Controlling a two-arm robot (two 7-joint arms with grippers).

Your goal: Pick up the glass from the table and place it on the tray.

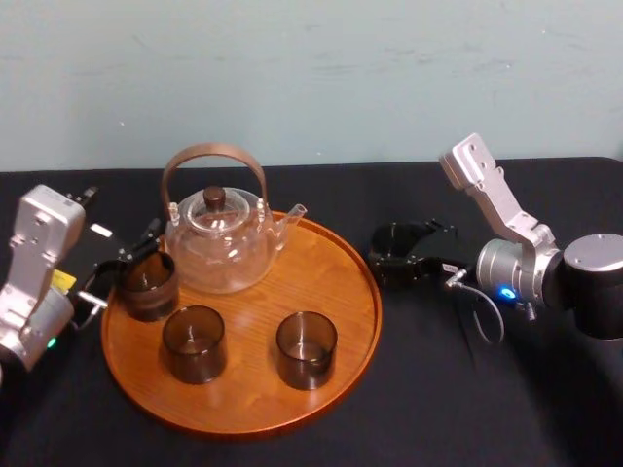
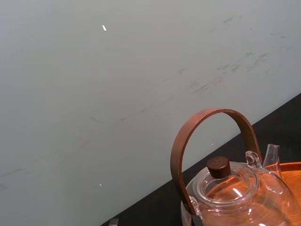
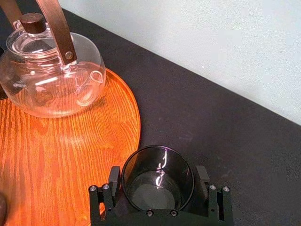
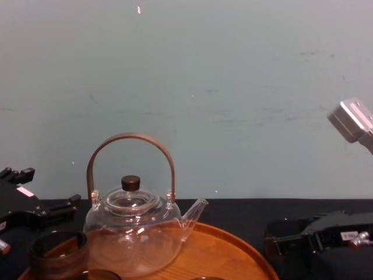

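The glass (image 3: 157, 181) is dark, smoky and upright on the black table, just off the right rim of the round wooden tray (image 3: 51, 155). My right gripper (image 3: 158, 190) is open around it, one finger on each side. In the head view the right gripper (image 1: 397, 257) and the glass (image 1: 399, 239) lie right of the tray (image 1: 326, 282). My left gripper (image 1: 129, 265) stands open at the tray's left edge, beside another smoky glass (image 1: 148, 287) that sits on the tray.
A clear glass teapot (image 1: 219, 238) with a brown arched handle stands at the back of the tray. Two more smoky glasses (image 1: 195, 342) (image 1: 307, 348) sit on its front half. The black table ends at a pale wall.
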